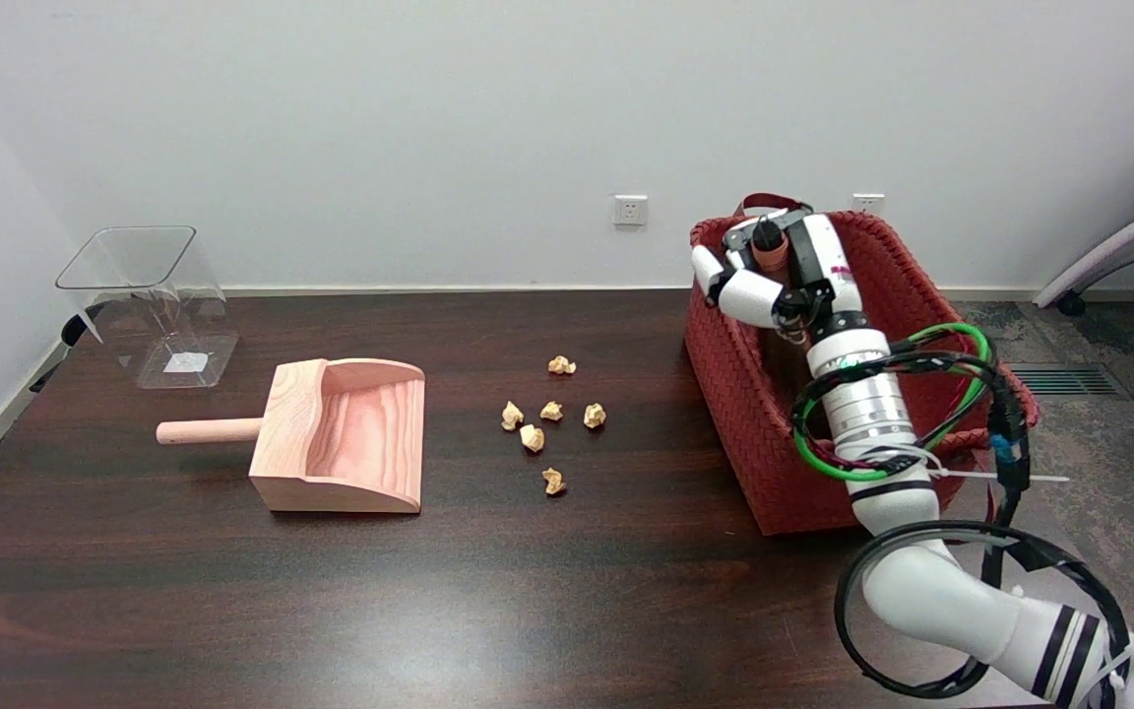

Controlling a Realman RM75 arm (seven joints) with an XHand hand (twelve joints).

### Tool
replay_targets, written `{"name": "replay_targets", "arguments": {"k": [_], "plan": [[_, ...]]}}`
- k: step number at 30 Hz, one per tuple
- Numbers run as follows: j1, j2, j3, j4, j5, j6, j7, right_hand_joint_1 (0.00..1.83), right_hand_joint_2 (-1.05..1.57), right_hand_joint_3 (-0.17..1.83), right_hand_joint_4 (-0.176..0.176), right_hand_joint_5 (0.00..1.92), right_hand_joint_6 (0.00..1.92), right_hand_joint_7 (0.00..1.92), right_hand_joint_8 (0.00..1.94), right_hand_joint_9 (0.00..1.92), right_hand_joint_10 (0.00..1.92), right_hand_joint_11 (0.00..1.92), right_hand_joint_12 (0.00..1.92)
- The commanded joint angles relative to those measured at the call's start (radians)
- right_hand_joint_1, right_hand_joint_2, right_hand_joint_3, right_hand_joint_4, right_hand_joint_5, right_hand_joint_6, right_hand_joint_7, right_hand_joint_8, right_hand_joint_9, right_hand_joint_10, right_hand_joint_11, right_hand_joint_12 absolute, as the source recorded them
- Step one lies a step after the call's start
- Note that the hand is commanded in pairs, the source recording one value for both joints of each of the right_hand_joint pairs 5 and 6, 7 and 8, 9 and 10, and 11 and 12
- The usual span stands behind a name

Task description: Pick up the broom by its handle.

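Note:
My right hand [782, 268] is at the far rim of the red woven basket [734, 414], reaching in from above. Its fingers are curled around a short reddish-brown stub, the end of the broom handle [773, 258], which sticks up between them. The basket wall and my hand hide the remainder of the broom.
A wooden dustpan [346, 438] with a round handle lies left of centre. Several crumpled paper scraps [547, 418] are scattered between the dustpan and the basket. A clear plastic bin [149, 300] stands at the far left. My arm's cables loop over the basket's near side.

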Motion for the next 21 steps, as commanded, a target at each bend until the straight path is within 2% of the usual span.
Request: {"name": "replay_targets", "arguments": {"k": [1,14,21], "plan": [[0.010,0.012,0.126,-0.072,-0.081,-0.014,-0.146,1.28,1.31,0.62,0.000,1.92,1.92,1.92,1.92,1.92,1.92,1.92,1.92],[0.057,0.021,0.162,-0.176,-0.152,-0.018,-0.162,1.31,1.25,0.71,0.000,1.92,1.92,1.92,1.92,1.92,1.92,1.92,1.92],[0.136,0.029,0.154,-0.251,-0.148,-0.101,-0.206,1.30,1.26,0.69,0.000,1.92,1.92,1.92,1.92,1.92,1.92,1.92,1.92]]}}
